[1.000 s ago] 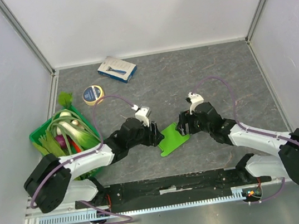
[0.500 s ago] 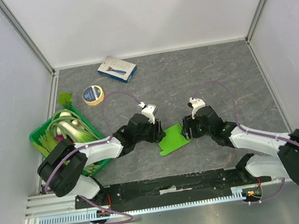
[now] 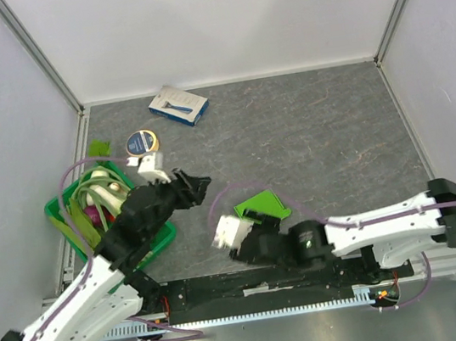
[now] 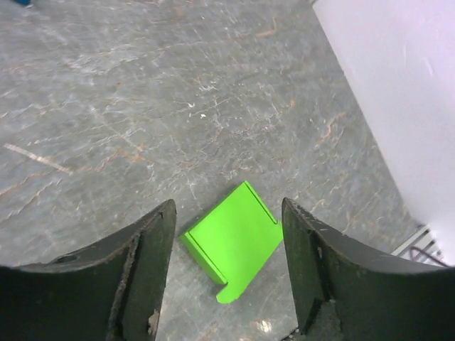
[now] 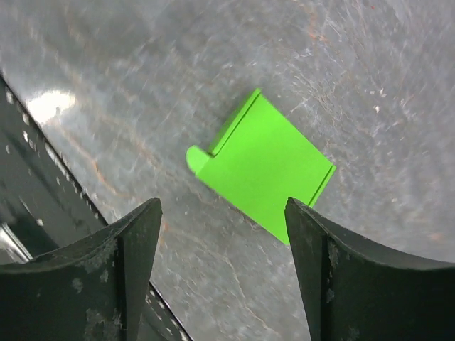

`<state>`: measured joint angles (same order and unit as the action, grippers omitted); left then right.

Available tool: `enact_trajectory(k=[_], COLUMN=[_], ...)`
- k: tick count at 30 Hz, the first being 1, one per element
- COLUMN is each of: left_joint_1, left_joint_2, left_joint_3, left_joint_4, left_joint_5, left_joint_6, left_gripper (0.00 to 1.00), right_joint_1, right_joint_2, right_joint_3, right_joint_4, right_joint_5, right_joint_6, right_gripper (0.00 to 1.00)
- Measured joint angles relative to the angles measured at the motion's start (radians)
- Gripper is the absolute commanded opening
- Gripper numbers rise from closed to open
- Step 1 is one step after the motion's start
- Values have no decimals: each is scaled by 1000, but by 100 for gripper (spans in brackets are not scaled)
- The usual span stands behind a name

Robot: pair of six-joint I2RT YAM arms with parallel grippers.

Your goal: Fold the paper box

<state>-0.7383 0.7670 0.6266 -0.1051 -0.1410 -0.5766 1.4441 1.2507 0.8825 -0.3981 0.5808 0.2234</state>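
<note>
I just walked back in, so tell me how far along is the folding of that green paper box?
Done: little. The paper box lies flat on the table, a narrow edge strip creased and one tab sticking out. In hand: nothing. The left hand and right hand are both open, clear of it. Left: raising the walls and closing it, seemingly most of the job.

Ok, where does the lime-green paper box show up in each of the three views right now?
Top external: the paper box lies flat, a little below centre, toward the table's near edge.
Left wrist: low centre, its rounded tab toward the bottom edge.
Right wrist: centre, with the tab on its left.
Shared landmark: the grey marbled table lies under the box in all three views.
</note>
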Motion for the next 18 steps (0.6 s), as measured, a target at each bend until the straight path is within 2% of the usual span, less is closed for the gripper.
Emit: enact_trajectory(k=[3, 6, 11, 18], left_joint_1=[18, 22, 26, 26], left_joint_2=[-146, -234, -294, -364], left_joint_3=[1, 2, 0, -10], left_joint_4=[-137, -244, -367, -406], left_joint_5=[-47, -91, -121, -122], left_joint_6=[-60, -90, -124, -136], left_gripper=[72, 73, 72, 72], right_joint_1=[148, 207, 220, 223], right_joint_2=[121, 178, 242, 324], right_joint_3=[51, 43, 30, -74], right_joint_4=[-99, -160, -194, -150], right_joint_5=[121, 185, 266, 282], right_joint_6=[-94, -201, -327, -450], right_gripper=[75, 73, 66, 66])
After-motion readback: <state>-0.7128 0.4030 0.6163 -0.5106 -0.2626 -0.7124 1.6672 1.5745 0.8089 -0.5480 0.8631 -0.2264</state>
